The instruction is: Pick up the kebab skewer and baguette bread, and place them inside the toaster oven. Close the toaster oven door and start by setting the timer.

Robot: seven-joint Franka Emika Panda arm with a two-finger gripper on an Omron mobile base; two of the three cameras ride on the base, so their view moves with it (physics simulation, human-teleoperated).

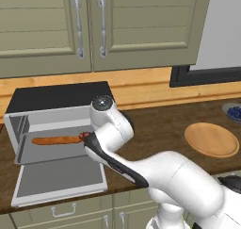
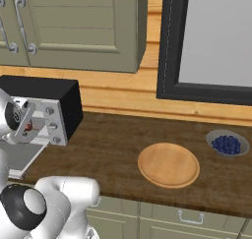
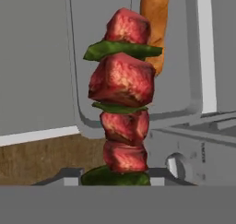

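My gripper (image 3: 115,178) is shut on the kebab skewer (image 3: 122,98), whose red meat chunks and green slices rise straight up from between the fingers. Beyond it the orange-brown baguette bread (image 3: 155,20) lies on the grey tray inside the toaster oven (image 1: 56,99). From the left base camera the baguette (image 1: 55,140) rests across the oven's interior, and the skewer's red tip (image 1: 83,136) shows at the oven's right end, beside the loaf's end. The toaster oven door (image 1: 59,178) hangs open, lying flat toward the counter's front edge. My wrist hides the fingers there.
A round wooden plate (image 2: 168,165) sits on the dark wooden counter to the right of the oven, with a bowl of blueberries (image 2: 227,143) further right. The oven's knobs (image 2: 51,126) face my hand. Cabinets hang above the oven.
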